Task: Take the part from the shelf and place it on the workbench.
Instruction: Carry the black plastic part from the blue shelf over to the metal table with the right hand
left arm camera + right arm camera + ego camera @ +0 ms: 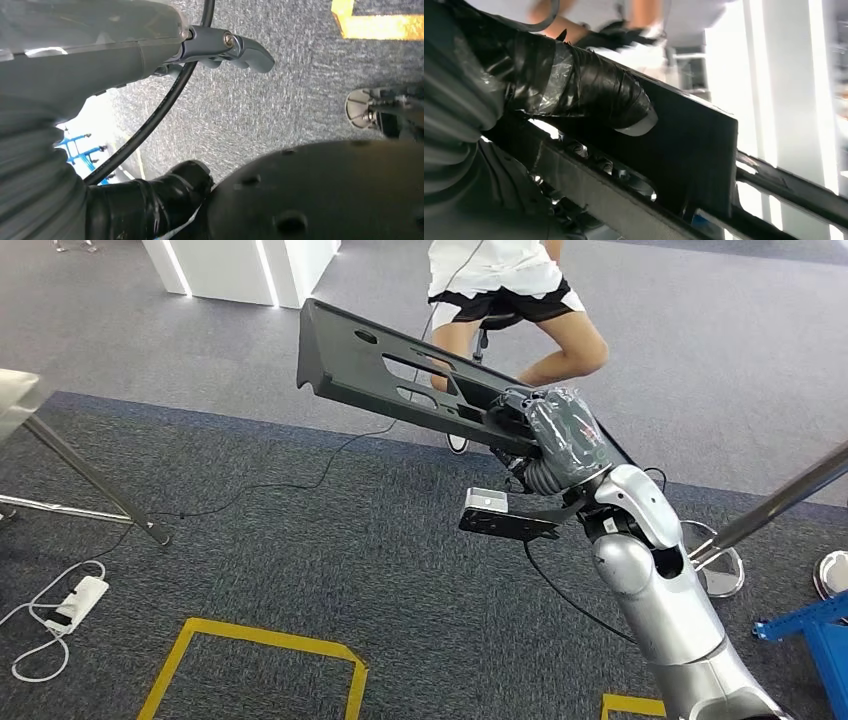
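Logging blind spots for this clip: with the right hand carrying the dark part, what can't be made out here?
- Right hand fingers: head view, hidden behind the part; right wrist view shows the taped thumb pressed on it.
- Part's far end: right wrist view, cut off by the edge.
- Person: head view, cut off at the top; blurred in the right wrist view.
- Left hand: left wrist view, fingers mostly behind its cover.

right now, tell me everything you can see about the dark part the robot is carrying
The part is a long, flat, dark grey panel, plastic by its look, with slots and holes cut along it. It is held in the air above the carpet, tilted, its free end toward the left. The right hand grips it near one end, a taped finger pressed on its face.
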You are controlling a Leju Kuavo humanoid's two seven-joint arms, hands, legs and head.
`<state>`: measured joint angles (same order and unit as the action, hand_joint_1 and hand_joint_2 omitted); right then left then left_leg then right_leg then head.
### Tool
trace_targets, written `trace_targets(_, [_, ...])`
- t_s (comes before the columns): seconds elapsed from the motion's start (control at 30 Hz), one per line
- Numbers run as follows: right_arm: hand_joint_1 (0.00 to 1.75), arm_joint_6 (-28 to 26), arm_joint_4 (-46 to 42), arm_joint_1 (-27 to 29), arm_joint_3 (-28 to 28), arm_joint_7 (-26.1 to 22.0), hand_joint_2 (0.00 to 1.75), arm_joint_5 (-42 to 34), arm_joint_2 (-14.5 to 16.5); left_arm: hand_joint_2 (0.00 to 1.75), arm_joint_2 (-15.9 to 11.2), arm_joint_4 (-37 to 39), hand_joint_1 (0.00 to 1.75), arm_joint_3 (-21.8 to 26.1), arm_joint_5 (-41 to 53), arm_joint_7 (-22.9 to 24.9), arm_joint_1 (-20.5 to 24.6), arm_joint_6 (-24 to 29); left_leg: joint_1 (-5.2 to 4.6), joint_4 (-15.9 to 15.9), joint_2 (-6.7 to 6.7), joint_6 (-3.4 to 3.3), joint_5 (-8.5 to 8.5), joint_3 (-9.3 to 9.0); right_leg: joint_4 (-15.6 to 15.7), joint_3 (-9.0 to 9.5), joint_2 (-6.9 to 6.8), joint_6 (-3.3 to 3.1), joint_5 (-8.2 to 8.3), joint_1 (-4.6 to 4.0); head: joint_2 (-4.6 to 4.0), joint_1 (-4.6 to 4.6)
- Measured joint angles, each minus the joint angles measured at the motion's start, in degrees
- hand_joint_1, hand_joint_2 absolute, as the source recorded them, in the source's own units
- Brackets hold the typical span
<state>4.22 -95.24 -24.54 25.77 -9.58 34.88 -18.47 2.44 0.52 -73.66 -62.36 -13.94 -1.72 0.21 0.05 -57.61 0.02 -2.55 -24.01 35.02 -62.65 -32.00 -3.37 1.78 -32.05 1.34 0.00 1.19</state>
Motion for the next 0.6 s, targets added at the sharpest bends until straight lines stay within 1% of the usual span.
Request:
trace_targets(0.03, [1.75, 0.0, 0.0, -0.1, 0.0, 0.0, 1.75, -0.1, 0.0, 1.75, 0.0, 0.0, 0.0, 0.0, 0.0, 0.0, 0.1, 0.0, -0.06, 0.0, -0.58, -0.23, 0.0, -0.03, -3.9, -1.94, 1.65, -0.05, -1.77, -0.03, 0.0, 0.01])
trace_targets(0.07, [1.75, 0.0, 0.1, -0.1, 0.0, 0.0, 1.75, -0.1, -0.1, 1.75, 0.0, 0.0, 0.0, 0.0, 0.0, 0.0, 0.2, 0.0, -0.14, 0.0, -1.22, -0.39, -0.01, -0.03, -8.1, -4.21, 2.57, -0.1, -3.25, -0.08, 0.0, -0.01])
trace_targets(0.1, [1.75, 0.0, 0.2, -0.1, 0.0, 0.0, 1.75, -0.1, -0.1, 1.75, 0.0, 0.0, 0.0, 0.0, 0.0, 0.0, 0.2, 0.0, -0.23, -0.1, -1.97, -0.46, -0.05, -0.03, -11.2, -6.11, 2.99, -0.16, -3.87, -0.13, 0.0, -0.02])
trace_targets(0.13, [1.75, 0.1, 0.3, -0.1, 0.0, 0.0, 1.75, -0.1, -0.2, 1.75, 0.0, 0.0, 0.0, 0.0, -0.1, 0.0, 0.3, 0.0, -0.34, -0.3, -2.76, -0.52, -0.11, -0.04, -12.3, -7.14, 3.17, -0.29, -3.32, -0.17, 0.0, -0.02])
trace_targets(0.17, [1.75, 0.1, 0.3, -0.1, 0.0, 0.0, 1.75, -0.1, -0.2, 1.75, 0.0, 0.0, 0.0, 0.0, -0.1, 0.0, 0.3, 0.0, -0.41, -0.5, -3.58, -0.52, -0.19, -0.06, -11.1, -7.09, 3.33, -0.49, -1.66, -0.21, 0.0, -0.02])
trace_targets(0.2, [1.75, 0.1, 0.3, -0.2, 0.0, 0.0, 1.75, -0.1, -0.2, 1.75, 0.0, 0.0, 0.0, 0.0, -0.1, 0.0, 0.3, 0.0, -0.46, -0.7, -4.44, -0.49, -0.29, -0.09, -7.7, -5.99, 3.77, -0.77, 0.85, -0.25, 0.0, -0.02])
trace_targets(0.23, [1.75, 0.1, 0.4, -0.2, 0.0, 0.0, 1.75, -0.1, -0.2, 1.75, 0.0, 0.0, 0.0, 0.0, -0.1, 0.0, 0.3, -0.1, -0.42, -0.9, -5.21, -0.42, -0.4, -0.08, -3.8, -4.48, 4.96, -1.08, 2.96, -0.27, 0.0, -0.02])
trace_targets(0.27, [1.75, 0.1, 0.4, -0.3, 0.0, 0.0, 1.75, -0.1, -0.2, 1.75, 0.0, 0.0, 0.0, 0.1, -0.1, 0.0, 0.4, -0.1, -0.43, -1.1, -5.95, -0.3, -0.46, 0.05, -0.3, -3.12, 6.27, -1.3, 4.44, -0.25, 0.0, -0.03])
trace_targets(0.3, [1.75, 0.1, 0.4, -0.4, 0.0, 0.0, 1.75, -0.1, -0.2, 1.75, 0.0, 0.0, 0.0, 0.1, -0.1, 0.0, 0.5, -0.1, -0.35, -1.2, -6.64, -0.1, -0.45, 0.29, 2.1, -2.22, 7.27, -1.43, 5.15, -0.28, 0.0, -0.02])
trace_targets(0.33, [1.75, 0.1, 0.4, -0.5, 0.0, 0.0, 1.75, -0.1, -0.2, 1.75, 0.1, 0.0, 0.0, 0.1, -0.1, 0.0, 0.5, -0.1, -0.22, -1.3, -7.28, 0.18, -0.39, 0.57, 3.0, -1.89, 7.87, -1.5, 5.06, -0.35, 0.0, 0.01])
trace_targets(0.37, [1.75, 0.1, 0.4, -0.6, 0.0, 0.0, 1.75, -0.1, -0.3, 1.75, 0.1, 0.0, 0.0, 0.1, -0.1, 0.0, 0.5, -0.1, -0.13, -1.2, -7.99, 0.54, -0.27, 0.83, 3.4, -1.75, 7.53, -1.56, 5.05, -0.44, 0.0, 0.01])
trace_targets(0.4, [1.75, 0.2, 0.4, -0.7, -0.1, 0.0, 1.75, -0.2, -0.3, 1.75, 0.0, 0.0, 0.0, 0.2, -0.1, 0.0, 0.4, -0.1, -0.07, -1.1, -8.52, 0.89, -0.2, 1.01, 3.6, -1.53, 6.78, -1.71, 5.12, -0.3, 0.0, 0.04])
trace_targets(0.43, [1.75, 0.2, 0.4, -0.9, -0.1, 0.0, 1.75, -0.2, -0.3, 1.75, 0.0, 0.0, 0.0, 0.2, -0.1, 0.0, 0.3, -0.1, -0.19, -1.4, -8.03, 1.2, -0.42, 1.19, 4.0, -1.18, 6.08, -1.95, 5.23, -0.15, 0.0, 0.02])
trace_targets(0.47, [1.75, 0.3, 0.4, -1.0, -0.1, 0.0, 1.75, -0.2, -0.2, 1.75, 0.0, 0.0, 0.0, 0.3, -0.1, 0.0, 0.3, -0.1, -0.32, -2.5, -6.68, 1.47, -1.1, 1.69, 4.5, -0.77, 5.3, -2.21, 5.32, 0.02, 0.0, -0.04])
trace_targets(0.5, [1.75, 0.3, 0.4, -1.2, -0.1, 0.0, 1.75, -0.3, -0.2, 1.75, -0.1, 0.0, 0.0, 0.3, -0.1, 0.1, 0.3, -0.1, -0.41, -4.8, -4.75, 1.7, -2.36, 2.73, 4.9, -0.41, 4.5, -2.45, 5.35, 0.14, 0.0, -0.09])
trace_targets(0.53, [1.75, 0.3, 0.4, -1.3, -0.1, 0.0, 1.75, -0.3, -0.2, 1.75, -0.1, 0.0, 0.0, 0.4, -0.1, 0.1, 0.4, -0.1, -0.36, -8.1, -2.67, 1.93, -4.0, 4.3, 5.1, -0.13, 3.75, -2.6, 5.21, -0.02, 0.0, -0.15])
trace_targets(0.57, [1.75, 0.3, 0.4, -1.3, -0.1, -0.1, 1.75, -0.3, -0.2, 1.75, -0.1, 0.0, 0.0, 0.4, -0.1, 0.1, 0.4, -0.2, -0.19, -11.9, -1.41, 2.15, -5.64, 6.24, 5.1, 0.07, 2.95, -2.67, 4.99, -0.14, 0.0, -0.17])
trace_targets(0.6, [1.75, 0.4, 0.4, -1.3, -0.1, -0.1, 1.75, -0.4, -0.2, 1.75, -0.1, 0.0, 0.0, 0.4, -0.1, 0.0, 0.4, -0.2, -0.01, -15.2, -0.79, 2.36, -6.68, 8.0, 5.1, 0.28, 2.12, -2.66, 4.73, -0.26, 0.0, -0.17])
